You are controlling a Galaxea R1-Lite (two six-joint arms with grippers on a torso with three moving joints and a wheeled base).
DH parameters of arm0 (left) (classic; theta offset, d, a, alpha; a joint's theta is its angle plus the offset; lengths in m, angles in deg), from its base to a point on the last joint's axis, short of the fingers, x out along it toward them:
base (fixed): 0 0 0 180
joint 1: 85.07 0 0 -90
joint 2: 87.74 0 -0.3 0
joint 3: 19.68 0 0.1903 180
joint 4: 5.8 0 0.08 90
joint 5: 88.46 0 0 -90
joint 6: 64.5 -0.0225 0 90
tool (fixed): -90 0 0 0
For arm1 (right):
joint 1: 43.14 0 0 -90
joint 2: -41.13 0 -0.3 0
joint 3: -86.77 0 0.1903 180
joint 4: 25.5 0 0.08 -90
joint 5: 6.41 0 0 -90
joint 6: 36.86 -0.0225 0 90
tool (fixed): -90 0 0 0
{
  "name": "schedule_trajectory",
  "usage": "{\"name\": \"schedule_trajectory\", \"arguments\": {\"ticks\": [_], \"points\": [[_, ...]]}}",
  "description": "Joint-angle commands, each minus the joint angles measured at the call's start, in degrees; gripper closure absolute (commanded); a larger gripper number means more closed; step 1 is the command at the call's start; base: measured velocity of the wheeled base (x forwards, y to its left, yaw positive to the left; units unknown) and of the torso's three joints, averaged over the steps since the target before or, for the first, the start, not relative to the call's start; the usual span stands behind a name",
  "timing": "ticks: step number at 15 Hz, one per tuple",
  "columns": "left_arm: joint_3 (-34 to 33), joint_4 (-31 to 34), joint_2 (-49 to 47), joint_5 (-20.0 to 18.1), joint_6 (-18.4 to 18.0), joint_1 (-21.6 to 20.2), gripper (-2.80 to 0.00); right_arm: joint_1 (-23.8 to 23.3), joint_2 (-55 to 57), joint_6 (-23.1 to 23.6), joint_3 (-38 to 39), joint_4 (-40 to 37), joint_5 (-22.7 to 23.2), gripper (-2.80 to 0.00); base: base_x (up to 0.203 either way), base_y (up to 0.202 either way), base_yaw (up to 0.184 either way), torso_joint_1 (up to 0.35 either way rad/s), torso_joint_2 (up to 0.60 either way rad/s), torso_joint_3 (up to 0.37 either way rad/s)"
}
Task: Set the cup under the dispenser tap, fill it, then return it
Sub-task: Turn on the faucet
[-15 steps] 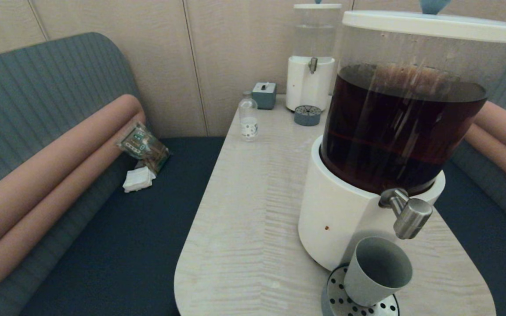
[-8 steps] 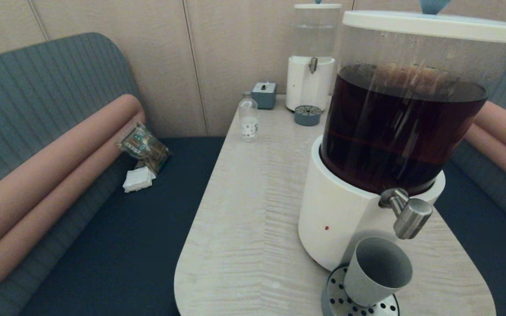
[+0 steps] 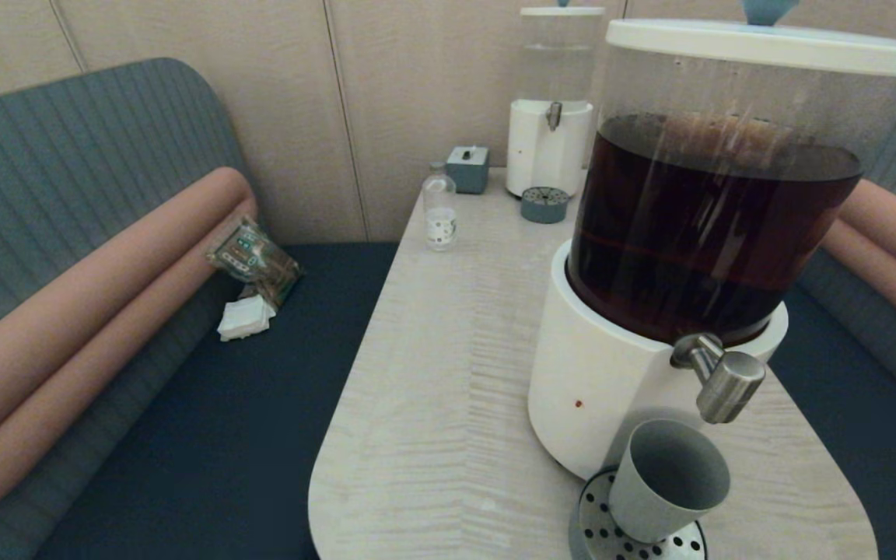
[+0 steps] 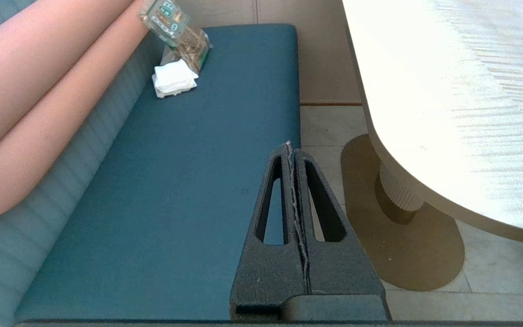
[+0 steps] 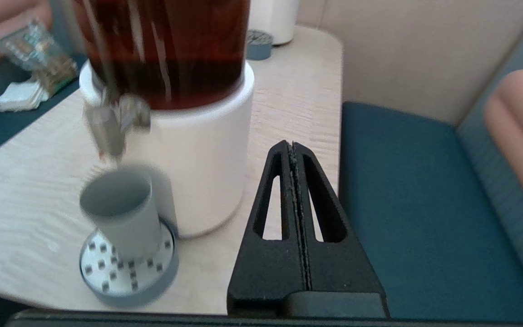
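Note:
The grey cup (image 3: pixel 667 479) stands upright on the round perforated drip tray (image 3: pixel 596 533) at the table's near right, directly below the steel dispenser tap (image 3: pixel 724 381) of the big white-based dispenser (image 3: pixel 611 389) holding dark brown liquid. The wrist view shows the same cup (image 5: pixel 120 213) under the tap (image 5: pixel 107 125). My right gripper (image 5: pixel 292 146) is shut and empty, off to the cup's right near the table edge. Over the bench beside the table, my left gripper (image 4: pixel 290 146) is shut and empty too. Neither arm appears in the head view.
At the far end of the table (image 3: pixel 448 373) stand a small clear bottle (image 3: pixel 440 208), a grey box (image 3: pixel 468 167) and a smaller clear-liquid dispenser (image 3: pixel 551 132) with its own drip tray (image 3: pixel 544 204). A snack packet (image 3: pixel 253 258) and white napkins (image 3: pixel 244 317) lie on the left bench.

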Motion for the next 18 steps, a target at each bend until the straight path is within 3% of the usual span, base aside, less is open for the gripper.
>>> {"name": "schedule_trajectory", "arguments": {"ticks": [1,6,8,12,18], "points": [[0.0,0.0,-0.1,0.0,0.0,0.0,0.00,0.2,13.8,0.0,-5.3,-0.2,0.4,0.00,0.000,0.000,0.000,0.000,0.00,0.000],[0.0,0.0,-0.1,0.0,0.0,0.0,0.00,5.2,34.6,-1.7,-13.0,-2.8,1.3,0.00,0.000,0.000,0.000,0.000,0.00,0.000],[0.0,0.0,-0.1,0.0,0.0,0.0,0.00,9.6,39.0,-5.3,-15.4,-5.1,2.1,0.00,0.000,0.000,0.000,0.000,0.00,0.000],[0.1,0.0,-0.1,0.0,0.0,0.0,0.00,15.0,41.4,-8.4,-17.7,-7.1,7.6,0.00,0.000,0.000,0.000,0.000,0.00,0.000],[0.0,0.0,-0.1,0.0,0.0,0.0,0.00,16.3,42.0,-7.8,-16.7,-6.0,10.9,0.00,0.000,0.000,0.000,0.000,0.00,0.000]]}}
